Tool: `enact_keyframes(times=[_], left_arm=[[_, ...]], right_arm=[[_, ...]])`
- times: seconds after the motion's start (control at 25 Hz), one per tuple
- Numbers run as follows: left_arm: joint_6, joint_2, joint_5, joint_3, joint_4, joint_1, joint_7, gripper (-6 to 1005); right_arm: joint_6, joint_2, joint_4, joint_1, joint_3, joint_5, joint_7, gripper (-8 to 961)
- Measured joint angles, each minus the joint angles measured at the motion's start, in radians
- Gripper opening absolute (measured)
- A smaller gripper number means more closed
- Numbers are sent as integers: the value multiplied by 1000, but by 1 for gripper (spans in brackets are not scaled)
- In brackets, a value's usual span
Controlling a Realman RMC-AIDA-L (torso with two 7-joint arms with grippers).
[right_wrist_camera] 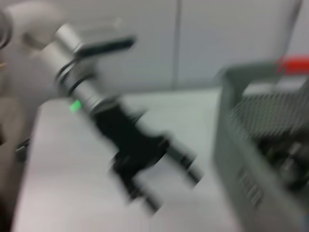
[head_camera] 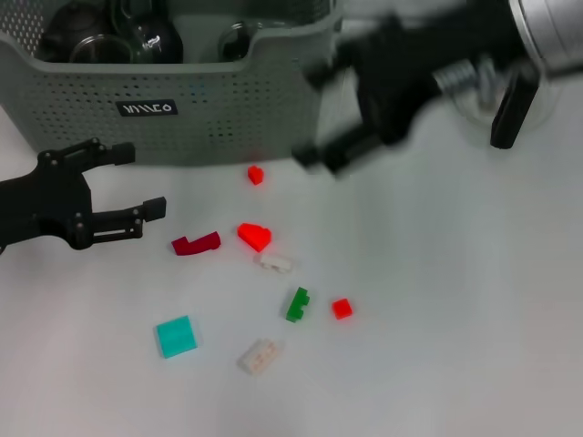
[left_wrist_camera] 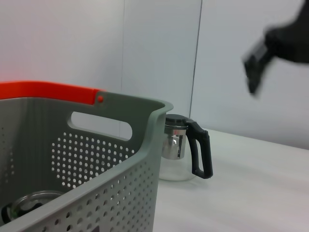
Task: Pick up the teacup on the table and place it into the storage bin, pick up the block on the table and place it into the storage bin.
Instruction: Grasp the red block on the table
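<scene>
Head view shows the big grey-green plastic storage bin (head_camera: 182,100) with little holes in its walls at the far side of the white table (head_camera: 437,319). A small black label (head_camera: 147,108) with white letters sits on its front wall. Dark glass things (head_camera: 118,36) lie inside it.

On the table in front of the bin lie small blocks, apart from each other: a tiny red block (head_camera: 255,175), a dark red bent block (head_camera: 196,243), a bright red block (head_camera: 255,236), a white block (head_camera: 273,263), a green block (head_camera: 297,304), a small red cube (head_camera: 342,309), a teal square block (head_camera: 175,336) and a pale flat block (head_camera: 260,356).

The left gripper (head_camera: 127,187) rests low by the bin's front, spread wide and holding nothing. The right gripper (head_camera: 319,114) hangs beside the bin's right end, blurred, spread apart and empty.

A glass teapot with a black handle (left_wrist_camera: 186,153) stands on the table just past the bin.
</scene>
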Motion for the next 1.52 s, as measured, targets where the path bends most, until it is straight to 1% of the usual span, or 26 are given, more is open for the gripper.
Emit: enact_keyframes(times=[0.12,0.24,0.36,0.48,0.6,0.88,1.04,1.52], left_arm=[[0,0,0,0,-1,-2,2,873],[-2,0,1,0,-2,-3,3,873],[-2,0,1,0,-2,-5,3,873],[-2,-2,1,0,-2,-8,0,873],[2,-4,0,0,-2,-8,-2,872],[-2,-7,-5,0,-3,-6,-3,872],[-6,-8,-6,0,-20,-4,0,872],[-12,-8,-6,-2,-27,-7,0,873]], right_arm=[[-74,1,28,-26,-15,-61,20,907],[-101,2,115,-14,-47,-133,21,897],[-91,4,217,25,-86,-175,21,887],[-55,6,331,74,-146,-214,21,877],[6,7,383,93,-223,-235,19,860],[137,10,414,111,-400,-238,11,849],[199,14,416,111,-476,-230,11,848],[337,18,442,116,-651,-213,29,849]])
